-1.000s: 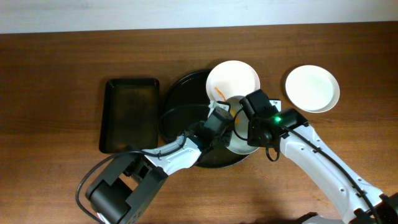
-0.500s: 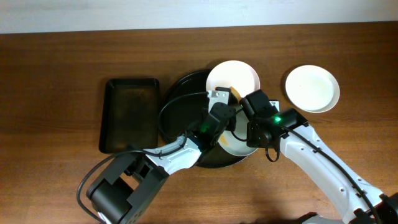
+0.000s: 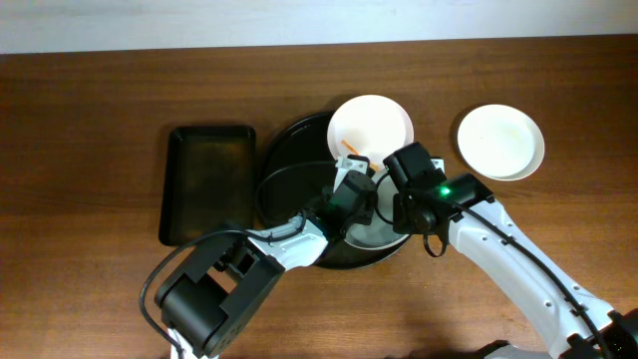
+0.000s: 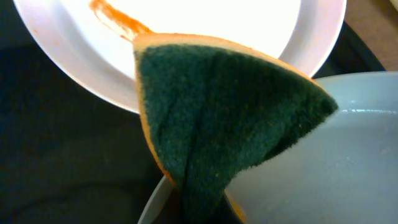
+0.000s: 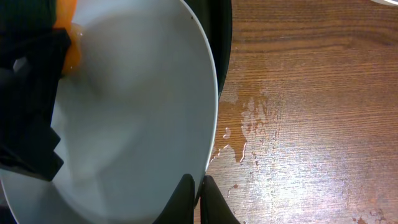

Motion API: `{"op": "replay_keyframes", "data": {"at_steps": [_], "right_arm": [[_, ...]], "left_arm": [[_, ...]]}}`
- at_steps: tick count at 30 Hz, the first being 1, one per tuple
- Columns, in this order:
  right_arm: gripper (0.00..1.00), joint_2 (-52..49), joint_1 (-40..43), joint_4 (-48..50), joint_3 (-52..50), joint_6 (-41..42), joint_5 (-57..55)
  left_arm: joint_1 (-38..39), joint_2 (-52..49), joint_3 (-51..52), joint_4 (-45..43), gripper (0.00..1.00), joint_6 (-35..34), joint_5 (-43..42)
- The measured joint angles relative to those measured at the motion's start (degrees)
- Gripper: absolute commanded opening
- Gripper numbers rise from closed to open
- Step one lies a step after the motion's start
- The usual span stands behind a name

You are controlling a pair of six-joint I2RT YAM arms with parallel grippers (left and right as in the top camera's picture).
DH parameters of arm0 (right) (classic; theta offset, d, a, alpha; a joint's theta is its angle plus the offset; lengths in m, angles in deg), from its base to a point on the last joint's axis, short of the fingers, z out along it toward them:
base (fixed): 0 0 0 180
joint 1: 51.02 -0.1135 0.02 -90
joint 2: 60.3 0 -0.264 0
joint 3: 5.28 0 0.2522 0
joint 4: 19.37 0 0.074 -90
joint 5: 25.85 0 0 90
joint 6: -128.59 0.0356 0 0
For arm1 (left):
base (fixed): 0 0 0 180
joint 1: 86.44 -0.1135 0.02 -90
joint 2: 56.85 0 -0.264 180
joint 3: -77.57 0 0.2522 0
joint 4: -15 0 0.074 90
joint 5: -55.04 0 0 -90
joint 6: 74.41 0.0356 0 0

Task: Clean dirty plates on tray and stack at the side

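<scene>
Left hand (image 3: 356,189): fibrous sponge (image 4: 217,106), seemingly; right hand (image 5: 198,190): plate (image 5: 137,112).

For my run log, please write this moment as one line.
left gripper: shut on sponge, against grey plate | right gripper: shut on grey plate rim | smeared plate: on round black tray | clean plate: on table

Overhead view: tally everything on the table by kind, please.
Plates: 3 (smeared plate, pale-grey plate, off-tray plate)
Trays: 2 (round tray, rectangular tray)
Sponge: 1
Total: 6
</scene>
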Motion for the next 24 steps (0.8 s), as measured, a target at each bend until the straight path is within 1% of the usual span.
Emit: {"op": "replay_keyframes", "data": {"at_steps": [4,7,10,14,15,16,20,22,24], "right_arm": [[0.04,0.0,0.0,0.2,0.0,-0.1,-0.2],[0.04,0.0,1.1,0.4,0.0,-0.5,0.7],[0.04,0.0,2.6,0.4,0.0,-1.2,1.1],[0.04,0.0,2.6,0.6,0.0,-2.2,0.8],[0.34,0.0,2.7,0.6,0.0,-2.8,0.2],[0.44,0.0,2.7,0.5,0.0,-3.0,0.0],[0.45,-0.1,5.4,-1.5,0.0,-3.0,2.3],[0.45,-0.2,11.1,-1.7,0.0,-3.5,7.1],[0.45,-0.2,16.4,-0.8,-0.8,-6.5,14.9]], "left_arm": [[-0.5,2.8,0.0,7.1,0.00,0.0,-2.6],[-0.4,7.3,0.5,14.8,0.00,0.0,-4.3],[-0.2,14.2,0.6,22.0,0.00,0.0,-5.2],[-0.5,20.9,0.6,27.5,0.00,0.0,-0.9],[-1.0,22.8,0.6,28.3,0.00,0.0,0.3],[-2.2,25.3,0.6,30.1,0.00,0.0,1.1],[-6.9,31.2,0.6,35.5,0.00,0.0,2.6],[-8.1,31.4,0.7,39.4,0.00,0.0,2.9],[-8.2,31.4,0.7,40.6,0.00,0.0,2.9]]}}
